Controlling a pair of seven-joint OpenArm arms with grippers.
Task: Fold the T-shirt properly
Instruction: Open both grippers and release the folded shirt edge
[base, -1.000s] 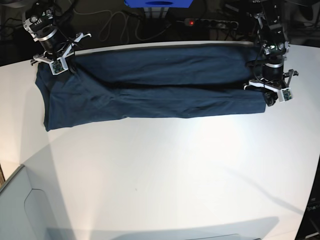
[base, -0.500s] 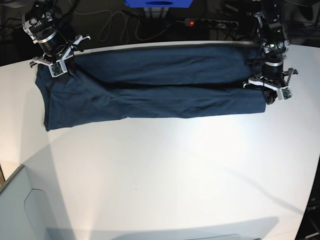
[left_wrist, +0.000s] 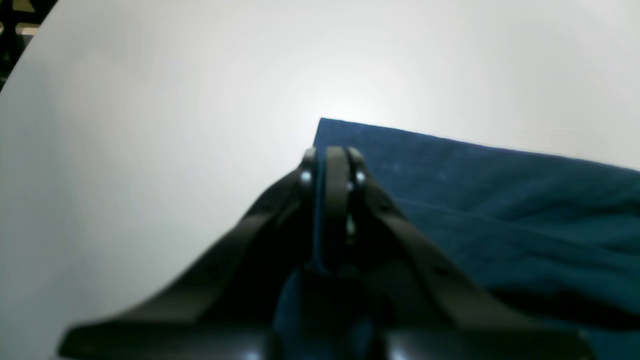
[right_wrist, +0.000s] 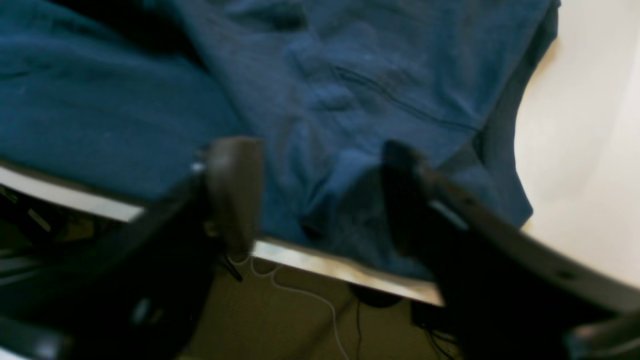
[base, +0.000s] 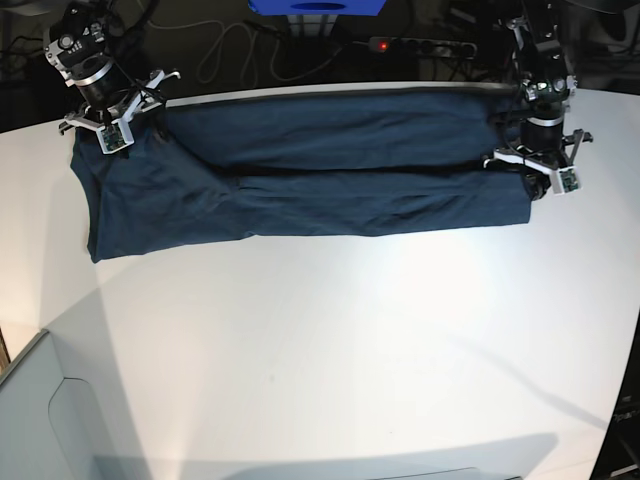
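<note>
The dark navy T-shirt (base: 330, 170) lies as a long band folded lengthwise across the far part of the white table (base: 330, 340). My left gripper (base: 541, 186) is at the band's right end. In the left wrist view the left gripper (left_wrist: 332, 160) is shut, with a sliver of the T-shirt (left_wrist: 500, 200) pinched between its fingers. My right gripper (base: 124, 134) hovers over the band's far left corner. In the right wrist view the right gripper (right_wrist: 320, 195) stands open just above the T-shirt (right_wrist: 350, 75), beside the table's back edge, and nothing is between its fingers (right_wrist: 235, 185).
Behind the table are a power strip (base: 400, 45) with a red light, loose cables (base: 230, 55) and a blue box (base: 315, 6). A pale grey bin (base: 40, 420) sits at the near left corner. The table's back edge (right_wrist: 340, 270) runs close under the right gripper.
My right gripper has opened and let go of the shirt's far left corner. The left gripper, still shut on the cloth, has shifted slightly toward the back.
</note>
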